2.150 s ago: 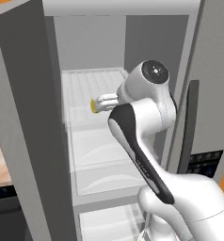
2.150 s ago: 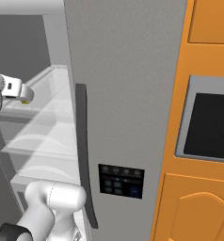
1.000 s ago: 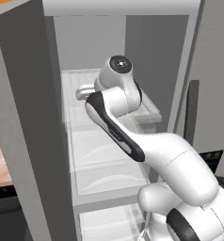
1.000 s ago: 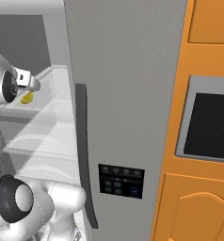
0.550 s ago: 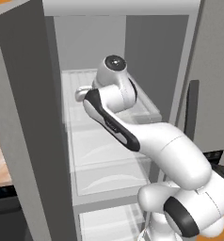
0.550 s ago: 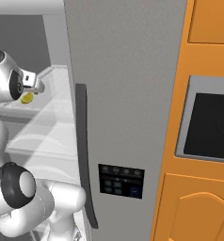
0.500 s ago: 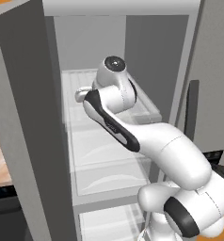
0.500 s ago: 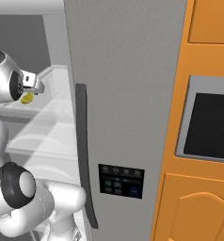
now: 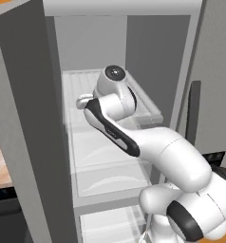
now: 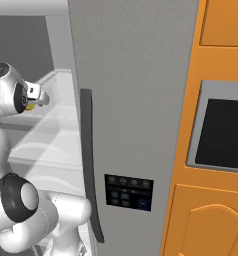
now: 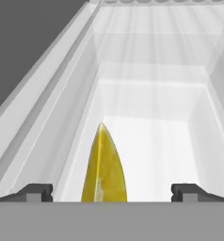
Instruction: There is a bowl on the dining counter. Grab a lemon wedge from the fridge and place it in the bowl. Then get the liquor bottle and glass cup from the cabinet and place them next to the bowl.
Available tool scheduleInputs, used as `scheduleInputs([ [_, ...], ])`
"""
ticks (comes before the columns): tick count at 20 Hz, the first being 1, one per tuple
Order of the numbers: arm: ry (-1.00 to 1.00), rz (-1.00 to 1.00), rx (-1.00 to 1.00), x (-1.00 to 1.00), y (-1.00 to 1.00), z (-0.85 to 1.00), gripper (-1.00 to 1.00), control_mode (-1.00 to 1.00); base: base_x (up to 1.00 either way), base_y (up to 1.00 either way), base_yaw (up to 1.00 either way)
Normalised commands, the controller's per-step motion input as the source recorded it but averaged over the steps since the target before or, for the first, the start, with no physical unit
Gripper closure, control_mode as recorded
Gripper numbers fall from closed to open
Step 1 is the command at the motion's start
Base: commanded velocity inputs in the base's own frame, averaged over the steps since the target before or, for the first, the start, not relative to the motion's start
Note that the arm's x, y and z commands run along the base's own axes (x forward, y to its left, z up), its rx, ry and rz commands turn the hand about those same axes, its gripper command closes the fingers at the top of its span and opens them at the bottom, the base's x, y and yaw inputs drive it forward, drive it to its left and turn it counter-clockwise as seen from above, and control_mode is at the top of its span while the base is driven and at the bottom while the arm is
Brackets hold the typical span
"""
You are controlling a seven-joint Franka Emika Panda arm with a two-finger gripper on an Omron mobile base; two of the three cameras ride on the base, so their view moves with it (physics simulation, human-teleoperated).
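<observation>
So I've got the arm reaching deep into the fridge [image 9: 24, 118], whose left door is swung open, and each camera is giving me a different piece of the story

From the hand view I get the good stuff: the lemon wedge [image 11: 103, 164] is right in front of me, standing on its edge with the pointed tip up, on the pale floor of a white shelf tray [image 11: 147, 94] with raised walls. It sits between the two dark fingertips [image 11: 38, 192], a bit closer to the left-hand one in that picture, and neither tip is touching it. The pincer [image 11: 112, 193] is spread wide with nothing in it

From the left base view I can see the whole arm bent up and over into the upper shelf [image 9: 81, 85], but the wrist blocks the wedge completely, so no lemon there. What that view does give me is the layout: shelves stacked below, and the dark vertical handle [image 9: 193, 111] on the shut right door

The right base view catches the pincer [image 10: 37, 95] from the side, inside the open fridge, left of the grey door edge, with a sliver of yellow [image 10: 39, 104] just under it. It also shows the door's little control panel [image 10: 128, 191] and the orange cabinetry [image 10: 211, 215] with a dark oven window [image 10: 223, 132] off to the right
</observation>
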Motion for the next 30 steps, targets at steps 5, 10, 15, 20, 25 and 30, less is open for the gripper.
scheduleInputs([
  [5,0.0,0.0,0.0,0.22,0.0,-0.28,-1.0,-1.0,0.0,0.0,0.0],
  [10,0.02,0.0,0.0,0.25,0.0,-0.37,-1.0,-1.0,0.0,0.0,0.0],
  [15,0.07,0.0,0.0,0.06,0.0,-0.61,-1.0,-1.0,0.0,0.0,0.0],
  [20,0.1,0.0,0.0,0.0,0.0,-0.74,-1.0,-1.0,0.0,0.0,0.0],
  [25,0.1,-0.01,0.0,0.0,0.0,-0.81,1.0,-1.0,0.0,0.0,0.0],
  [30,0.01,-0.02,0.0,-0.34,0.0,-0.66,1.0,-1.0,0.0,0.0,0.0],
])
